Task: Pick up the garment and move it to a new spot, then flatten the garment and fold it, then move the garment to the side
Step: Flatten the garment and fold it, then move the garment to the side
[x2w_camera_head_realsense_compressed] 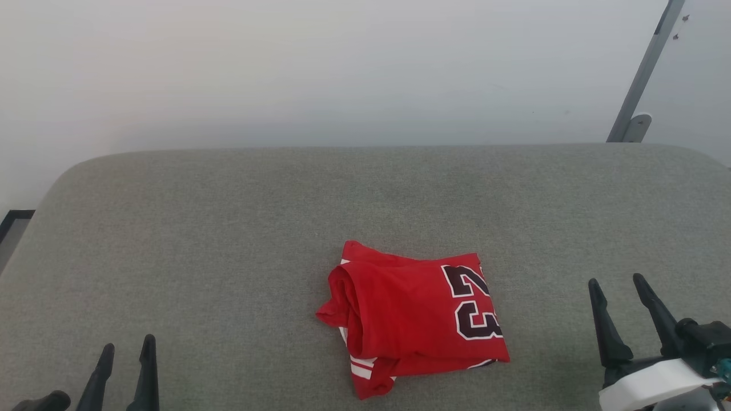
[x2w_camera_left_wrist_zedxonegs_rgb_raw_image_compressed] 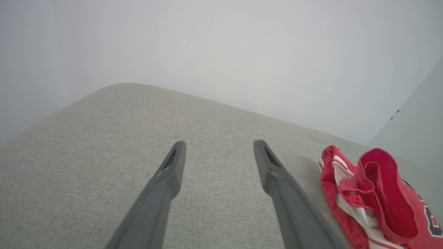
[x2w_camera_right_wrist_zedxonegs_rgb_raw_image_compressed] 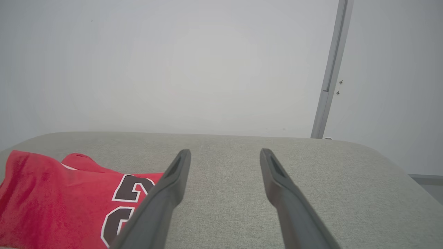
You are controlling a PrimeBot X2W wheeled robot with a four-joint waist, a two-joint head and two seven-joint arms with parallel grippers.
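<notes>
The garment (x2w_camera_head_realsense_compressed: 414, 317), a red jersey with a dark "23", lies folded into a compact bundle near the front middle of the grey padded table (x2w_camera_head_realsense_compressed: 228, 228); white striped sleeve edges peek out at its lower left. My left gripper (x2w_camera_head_realsense_compressed: 127, 348) stands open at the lower left, well apart from the cloth. At the lower right my right gripper (x2w_camera_head_realsense_compressed: 617, 283) is open too, a short way right of the jersey. In the left wrist view the garment (x2w_camera_left_wrist_zedxonegs_rgb_raw_image_compressed: 373, 193) sits right of my open left gripper (x2w_camera_left_wrist_zedxonegs_rgb_raw_image_compressed: 218, 147). In the right wrist view the garment (x2w_camera_right_wrist_zedxonegs_rgb_raw_image_compressed: 69, 200) lies left of my open right gripper (x2w_camera_right_wrist_zedxonegs_rgb_raw_image_compressed: 225, 154).
A pale wall rises behind the table. A grey metal post (x2w_camera_head_realsense_compressed: 642, 74) stands at the back right corner, also seen as the post (x2w_camera_right_wrist_zedxonegs_rgb_raw_image_compressed: 330, 72) in the right wrist view. The table's rounded back corners and left edge are in sight.
</notes>
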